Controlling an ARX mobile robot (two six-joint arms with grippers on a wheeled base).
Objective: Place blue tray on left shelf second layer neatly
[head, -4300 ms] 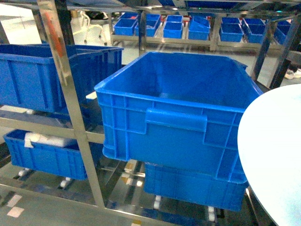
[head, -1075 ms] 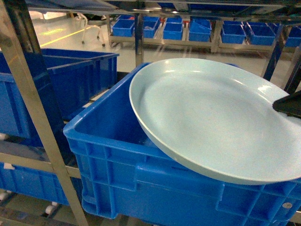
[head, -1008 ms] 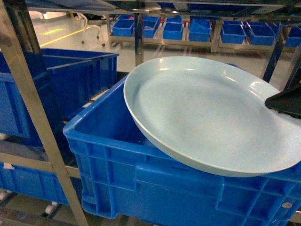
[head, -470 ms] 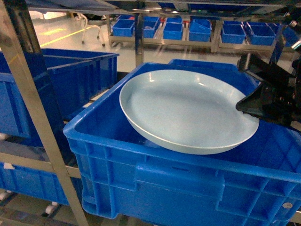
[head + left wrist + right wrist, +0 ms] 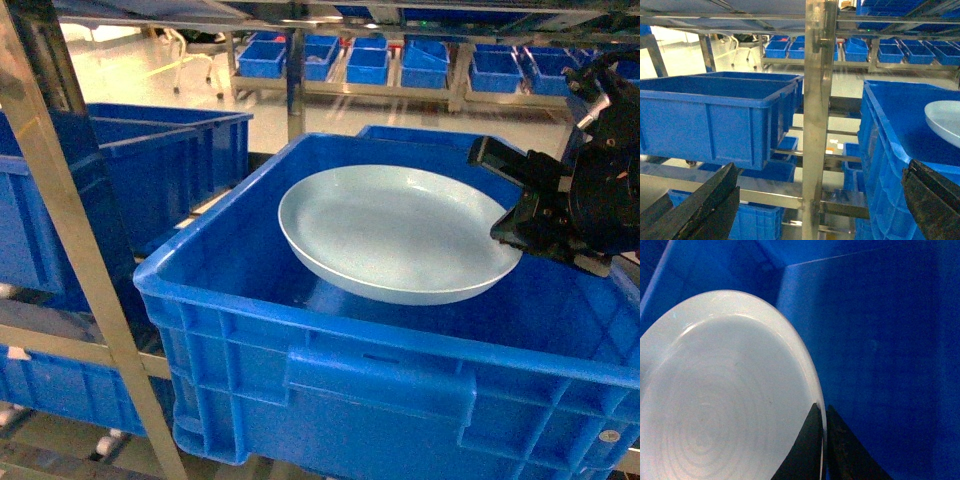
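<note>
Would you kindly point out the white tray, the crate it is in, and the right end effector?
white tray (image 5: 390, 232): head view, centre of its inner surface.
crate (image 5: 380, 375): head view, front wall handle.
right end effector (image 5: 823, 440): right wrist view, fingertips pinching the tray rim.

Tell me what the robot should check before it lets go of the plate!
1. Right gripper pinching the white tray rim: ok.
2. Tray inside the big blue crate: ok.
3. Tray resting on the crate floor: cannot tell; it looks tilted and held up.
4. Crate sitting in the left shelf: ok.
5. Left gripper open and out of the way: ok.
6. Nothing else lying under the tray: cannot tell.
</note>
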